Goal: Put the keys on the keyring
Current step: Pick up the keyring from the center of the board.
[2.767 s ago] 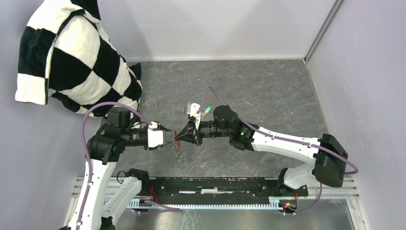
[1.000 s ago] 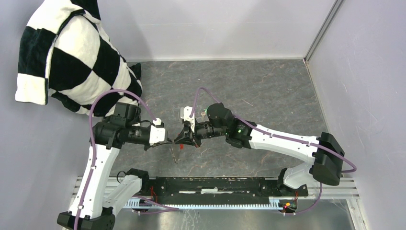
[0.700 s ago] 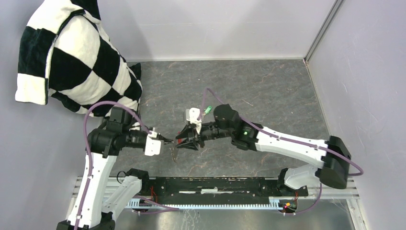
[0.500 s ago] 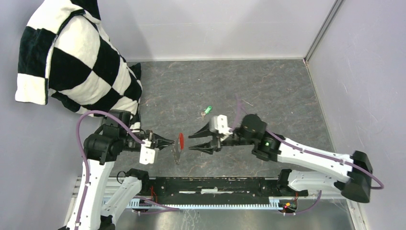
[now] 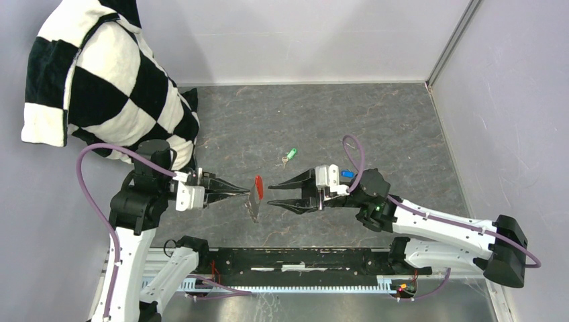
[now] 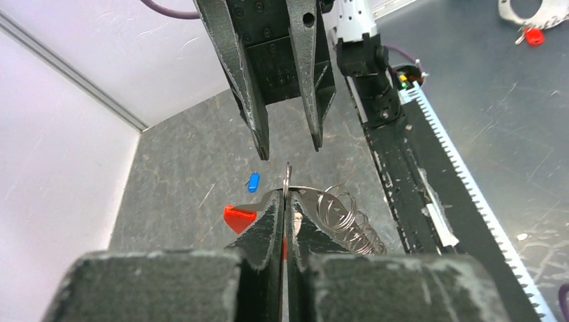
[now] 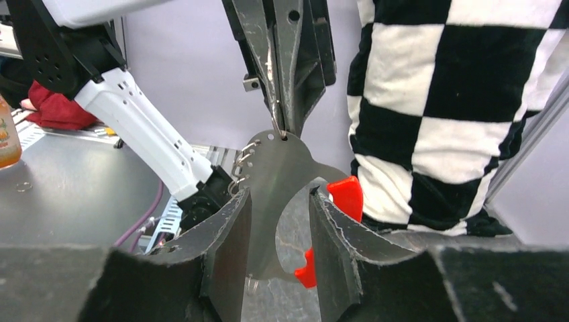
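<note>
- I have the left tool (image 5: 245, 193) clamped on the keyring (image 5: 258, 188).
- My right tool (image 5: 270, 195) faces it, jaws apart, empty.
- Green key (image 5: 290, 153) and blue key (image 5: 347, 174) lie on the desk (image 5: 376, 121).

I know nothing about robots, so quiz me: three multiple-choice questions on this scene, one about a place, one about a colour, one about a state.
1. Where is the small green-headed metal key? A on the grey table; B in the right gripper; C on the ring.
2. What colour is the leaf-shaped tag on the thin metal keyring? A yellow; B red; C white.
3. The left gripper is: A wide open; B shut on the keyring; C out of view.
Answers: A, it lies alone on the tabletop; B, bright red in every view; B, its fingers pinch the ring.
</note>
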Action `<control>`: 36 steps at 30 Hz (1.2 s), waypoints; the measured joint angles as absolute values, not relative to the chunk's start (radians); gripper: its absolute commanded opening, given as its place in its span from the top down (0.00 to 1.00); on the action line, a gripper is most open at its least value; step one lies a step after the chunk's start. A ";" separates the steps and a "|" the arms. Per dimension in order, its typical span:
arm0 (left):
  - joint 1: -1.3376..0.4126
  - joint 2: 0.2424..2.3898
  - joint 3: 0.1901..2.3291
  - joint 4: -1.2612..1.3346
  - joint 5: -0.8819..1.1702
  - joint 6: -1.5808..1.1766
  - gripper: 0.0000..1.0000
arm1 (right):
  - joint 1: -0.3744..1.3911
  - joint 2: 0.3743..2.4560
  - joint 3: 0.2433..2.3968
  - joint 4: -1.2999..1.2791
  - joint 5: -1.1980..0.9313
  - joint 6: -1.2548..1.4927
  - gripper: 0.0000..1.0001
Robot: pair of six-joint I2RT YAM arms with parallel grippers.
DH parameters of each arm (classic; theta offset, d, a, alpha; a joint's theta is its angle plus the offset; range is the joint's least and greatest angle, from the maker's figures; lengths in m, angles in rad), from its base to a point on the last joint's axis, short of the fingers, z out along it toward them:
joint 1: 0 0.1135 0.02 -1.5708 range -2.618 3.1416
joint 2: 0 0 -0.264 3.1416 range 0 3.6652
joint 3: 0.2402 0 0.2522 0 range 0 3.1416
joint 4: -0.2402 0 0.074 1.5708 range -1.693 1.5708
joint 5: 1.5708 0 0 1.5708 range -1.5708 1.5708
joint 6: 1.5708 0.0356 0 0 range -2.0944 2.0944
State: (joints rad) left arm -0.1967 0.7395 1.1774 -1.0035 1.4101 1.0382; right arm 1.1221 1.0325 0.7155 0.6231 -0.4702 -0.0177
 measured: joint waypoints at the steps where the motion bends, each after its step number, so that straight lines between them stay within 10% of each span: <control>1: -0.197 0.739 1.177 -0.992 1.419 1.015 0.98 | 1.124 1.034 0.716 0.636 -0.470 -0.015 0.58; 20: -0.197 0.728 1.177 -0.939 1.453 0.921 0.98 | 1.198 1.130 0.841 0.670 -0.469 -0.040 0.62; 32: -0.197 0.728 1.171 -0.940 1.464 0.920 0.98 | 1.211 1.168 0.885 0.625 -0.436 -0.076 1.00; 36: -0.196 0.725 1.160 -0.936 1.450 0.915 0.73 | 1.211 1.166 0.913 0.555 -0.419 -0.093 1.00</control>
State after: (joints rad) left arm -0.1959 0.7250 1.1603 -0.9356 1.4502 0.9154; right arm 1.2110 1.1660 0.9131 0.5552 -0.4194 -0.0929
